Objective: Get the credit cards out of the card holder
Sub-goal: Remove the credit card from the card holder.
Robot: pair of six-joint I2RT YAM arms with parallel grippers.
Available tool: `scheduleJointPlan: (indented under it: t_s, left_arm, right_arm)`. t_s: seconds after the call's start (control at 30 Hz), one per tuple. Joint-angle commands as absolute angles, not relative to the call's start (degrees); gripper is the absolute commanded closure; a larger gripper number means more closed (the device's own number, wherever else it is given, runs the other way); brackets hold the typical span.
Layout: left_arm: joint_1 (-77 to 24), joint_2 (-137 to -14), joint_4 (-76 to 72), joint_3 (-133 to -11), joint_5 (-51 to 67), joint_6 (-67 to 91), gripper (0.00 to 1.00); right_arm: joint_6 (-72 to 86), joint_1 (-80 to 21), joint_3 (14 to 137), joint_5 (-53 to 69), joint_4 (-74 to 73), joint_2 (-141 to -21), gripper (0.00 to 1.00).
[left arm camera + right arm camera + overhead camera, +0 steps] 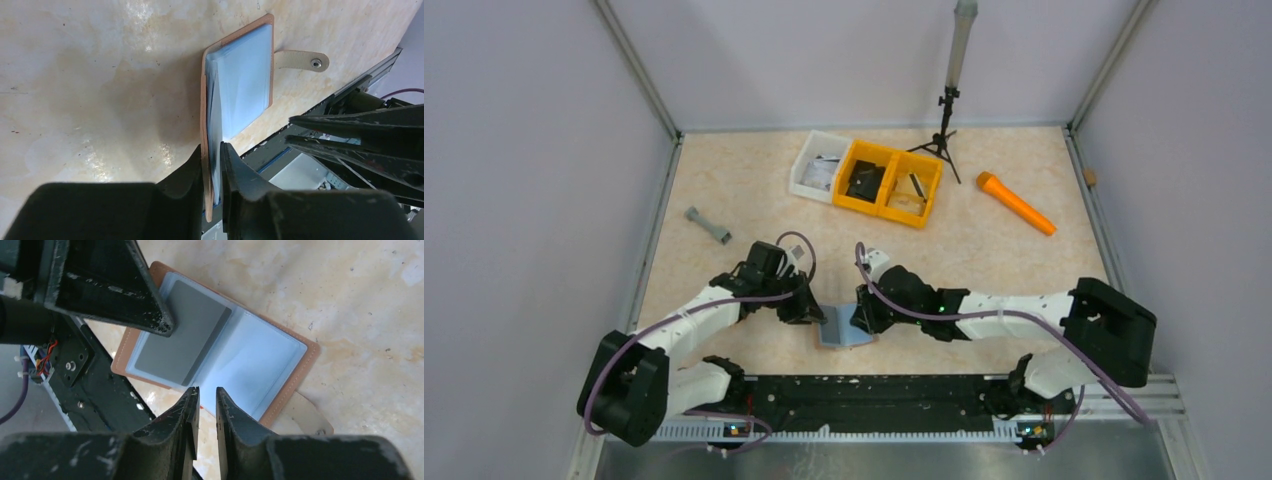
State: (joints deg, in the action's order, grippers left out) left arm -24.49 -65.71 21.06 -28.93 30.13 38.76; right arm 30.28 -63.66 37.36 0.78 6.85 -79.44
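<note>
The card holder (844, 330) lies open near the table's front edge, reddish-brown outside and pale blue inside (260, 360). A grey credit card (185, 335) sits in its left sleeve. Its tab (305, 60) lies flat on the table. My left gripper (212, 165) is shut on the raised brown cover and a blue leaf (247, 75) at the holder's left edge (812, 312). My right gripper (206, 400) hovers over the holder's near edge (861, 318), jaws a narrow gap apart with nothing between them.
At the back stand a white bin (819, 165) and two yellow bins (892, 180) beside a small tripod (944, 130). An orange tool (1016, 203) lies back right, a grey dumbbell-shaped part (708, 225) at the left. The black base rail (874, 395) runs just in front of the holder.
</note>
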Motion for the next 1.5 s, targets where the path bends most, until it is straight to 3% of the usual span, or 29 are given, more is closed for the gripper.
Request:
scheduleJointPlan:
  t_s: [0.0, 0.2, 0.3, 0.4, 0.83, 0.9, 1.03, 1.47]
  left_arm:
    - [-24.79, -65.69, 20.03, -30.69, 30.60, 37.94, 0.78]
    - [-24.79, -65.33, 17.72, -30.09, 33.57, 39.35, 0.72]
    - [-24.77, -64.82, 16.44, -29.80, 34.95, 39.97, 0.75]
    - [-24.79, -63.99, 16.21, -29.54, 34.91, 40.14, 0.84]
    - [-24.79, -64.12, 11.50, -27.44, 38.35, 41.89, 0.78]
    - [-24.78, -64.63, 11.31, -27.30, 38.10, 41.77, 0.79]
    - [-24.79, -64.77, 11.53, -27.11, 37.29, 41.57, 0.91]
    - [-24.78, -63.77, 12.82, -28.48, 37.39, 41.35, 0.94]
  right_arm:
    - [34.80, -64.14, 39.28, 2.03, 13.41, -84.12, 0.81]
    - [37.65, -64.14, 38.59, 2.95, 18.44, -89.11, 0.81]
    - [38.14, -64.13, 38.58, 3.19, 18.80, -90.56, 0.81]
    - [38.71, -64.15, 38.31, 3.45, 19.36, -91.36, 0.81]
    - [40.49, -64.02, 37.46, 4.30, 21.01, -93.16, 0.82]
    - [40.68, -64.06, 37.18, 3.97, 20.83, -92.89, 0.82]
    - [40.96, -63.93, 36.59, 2.48, 19.31, -91.41, 0.83]
    - [40.60, -63.91, 36.43, -4.48, 11.03, -88.62, 0.90]
